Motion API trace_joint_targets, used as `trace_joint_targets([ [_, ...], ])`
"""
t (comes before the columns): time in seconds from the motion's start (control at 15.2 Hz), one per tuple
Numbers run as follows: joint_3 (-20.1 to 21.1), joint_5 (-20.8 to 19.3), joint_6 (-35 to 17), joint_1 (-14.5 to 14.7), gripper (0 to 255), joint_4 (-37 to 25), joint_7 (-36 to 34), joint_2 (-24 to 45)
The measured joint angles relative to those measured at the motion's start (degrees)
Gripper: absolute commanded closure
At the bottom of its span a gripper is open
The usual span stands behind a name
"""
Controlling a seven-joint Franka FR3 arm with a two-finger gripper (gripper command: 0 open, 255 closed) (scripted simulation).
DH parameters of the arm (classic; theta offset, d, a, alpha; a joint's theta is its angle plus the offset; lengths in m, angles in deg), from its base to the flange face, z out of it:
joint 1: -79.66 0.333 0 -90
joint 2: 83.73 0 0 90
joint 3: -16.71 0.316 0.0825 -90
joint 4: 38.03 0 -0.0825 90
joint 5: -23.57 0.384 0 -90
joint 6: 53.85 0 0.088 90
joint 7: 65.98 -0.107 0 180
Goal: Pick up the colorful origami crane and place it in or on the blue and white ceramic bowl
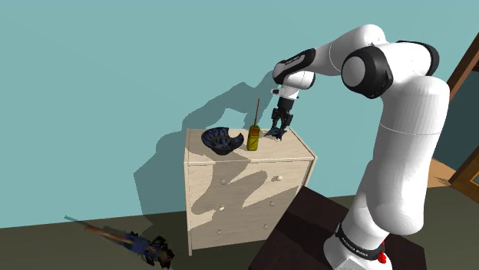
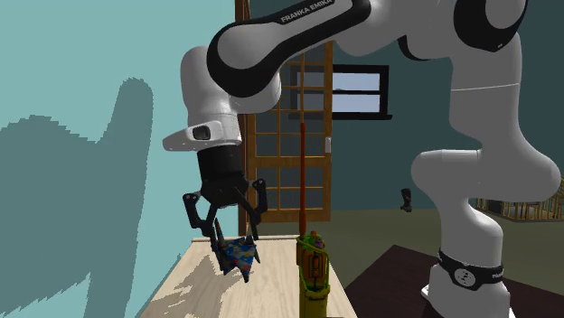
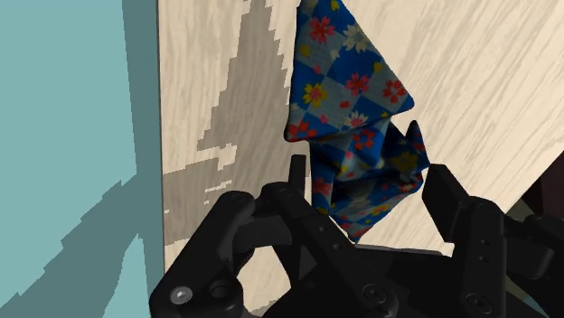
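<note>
Findings, shoulder view, left to right. Long brown, blue and dark object [image 1: 142, 244] lies on the floor at eight o'clock of the pale wooden chest of drawers [image 1: 249, 192] (its kind cannot be made out). On the chest's top stands a dark blue, wavy-rimmed bowl [image 1: 222, 141], upright. Just beside it at three o'clock is a yellow-green bottle [image 1: 252, 139] with a thin reddish stick rising from it. At three o'clock of the bottle, near but apart, hangs the blue folded crane printed with red and yellow flowers [image 1: 274, 136], outside the bowl. The all-black two-finger gripper [image 1: 278, 129] is at its twelve o'clock, carried by the white arm [image 1: 391, 115] from the dark stand [image 1: 307, 230].

Second exterior view: the crane [image 2: 238, 257] hangs tilted at six o'clock of the gripper [image 2: 234, 238], with the bottle [image 2: 313, 271] at three o'clock.

Wrist view: the jaws are narrowed onto the crane [image 3: 357, 117], and the fingers [image 3: 447, 194] of the gripper [image 3: 366, 181] meet its lower folds on either side. Whether its lowest tip touches the chest's top cannot be told.
</note>
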Motion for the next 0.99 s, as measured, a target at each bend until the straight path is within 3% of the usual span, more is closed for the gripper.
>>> trace_joint_targets([
  [0.53, 0.0, 0.0, 0.0, 0.0, 255, 0.0, 0.0, 0.0],
  [0.99, -0.5, -2.0, 3.6, 0.6, 255, -2.5, -2.1, -2.2],
])
